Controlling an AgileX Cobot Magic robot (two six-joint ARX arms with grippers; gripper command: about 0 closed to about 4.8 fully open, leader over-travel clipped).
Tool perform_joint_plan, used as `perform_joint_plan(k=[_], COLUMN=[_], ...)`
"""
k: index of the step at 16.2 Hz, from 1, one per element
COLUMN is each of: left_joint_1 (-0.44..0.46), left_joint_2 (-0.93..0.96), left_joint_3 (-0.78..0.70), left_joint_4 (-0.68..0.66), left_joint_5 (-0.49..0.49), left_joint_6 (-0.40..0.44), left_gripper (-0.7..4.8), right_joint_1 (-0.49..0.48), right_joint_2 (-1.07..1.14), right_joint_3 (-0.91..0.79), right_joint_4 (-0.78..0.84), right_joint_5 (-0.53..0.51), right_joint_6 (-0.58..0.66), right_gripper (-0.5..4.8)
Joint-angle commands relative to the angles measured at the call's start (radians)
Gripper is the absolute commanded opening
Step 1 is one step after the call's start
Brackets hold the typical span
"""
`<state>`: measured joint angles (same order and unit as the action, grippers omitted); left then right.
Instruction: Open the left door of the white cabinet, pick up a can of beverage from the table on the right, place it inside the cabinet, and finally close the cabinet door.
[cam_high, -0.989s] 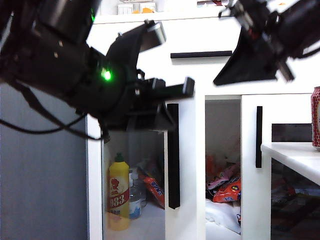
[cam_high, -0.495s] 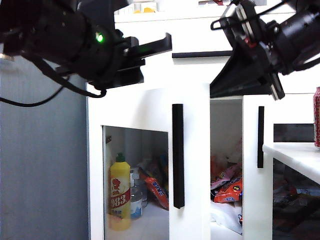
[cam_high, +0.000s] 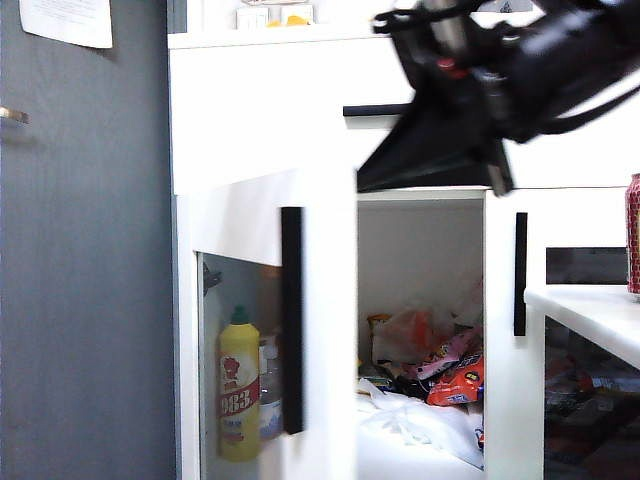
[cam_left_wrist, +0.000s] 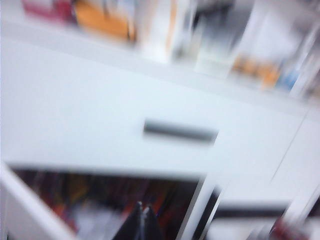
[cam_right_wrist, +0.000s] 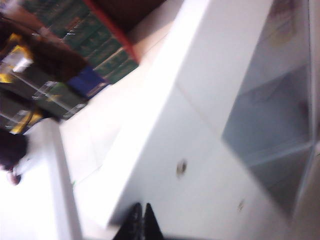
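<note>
Left door (cam_high: 265, 330) of the white cabinet (cam_high: 270, 110) swung partly open, black bar handle (cam_high: 291, 320) facing out, shelf with yellow bottle (cam_high: 239, 385) and snack packets (cam_high: 452, 378) exposed. Right gripper (cam_high: 430, 165) high before the drawer front, above the open compartment; fingers pressed together in the right wrist view (cam_right_wrist: 141, 225), holding nothing. Left gripper (cam_left_wrist: 141, 225) out of the exterior view; in its blurred wrist view, seemingly pinched closed and empty, facing the drawer handle (cam_left_wrist: 180, 132). Can of beverage (cam_high: 631, 235) upright on the table (cam_high: 585, 315), far right.
</note>
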<state>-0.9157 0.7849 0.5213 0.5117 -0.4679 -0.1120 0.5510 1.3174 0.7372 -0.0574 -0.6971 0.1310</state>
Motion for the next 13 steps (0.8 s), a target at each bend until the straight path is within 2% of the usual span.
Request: perform_joint_plan(k=[1, 3, 6, 8, 9, 12, 13], left_joint_1=[-0.001, -0.001, -0.001, -0.001, -0.001, -0.001, -0.001], left_joint_2=[-0.164, -0.235, -0.278, -0.277, -0.276, -0.275, -0.275], left_joint_3=[0.002, 0.002, 0.002, 0.002, 0.002, 0.002, 0.002], left_joint_4=[0.006, 0.006, 0.006, -0.001, -0.04, -0.047, -0.048], left_joint_5=[-0.002, -0.002, -0.003, -0.002, -0.002, 0.002, 0.001], left_joint_6=[0.0, 0.0, 0.0, 0.0, 0.0, 0.0, 0.0], left_gripper=[-0.06, -0.06, -0.06, -0.05, -0.06, -0.06, -0.06], right_joint_1=[0.061, 0.097, 0.185, 0.248, 0.296, 0.351, 0.352], right_joint_2=[0.048, 0.107, 0.153, 0.155, 0.155, 0.169, 0.183], right_joint_3=[0.004, 0.004, 0.004, 0.004, 0.004, 0.004, 0.004], right_joint_4=[0.171, 0.26, 0.37, 0.411, 0.438, 0.486, 0.509], right_joint_5=[0.05, 0.047, 0.056, 0.113, 0.173, 0.296, 0.303], right_joint_6=[0.039, 0.099, 0.112, 0.142, 0.165, 0.165, 0.17], right_gripper=[-0.03, -0.03, -0.03, -0.03, -0.03, -0.03, -0.03])
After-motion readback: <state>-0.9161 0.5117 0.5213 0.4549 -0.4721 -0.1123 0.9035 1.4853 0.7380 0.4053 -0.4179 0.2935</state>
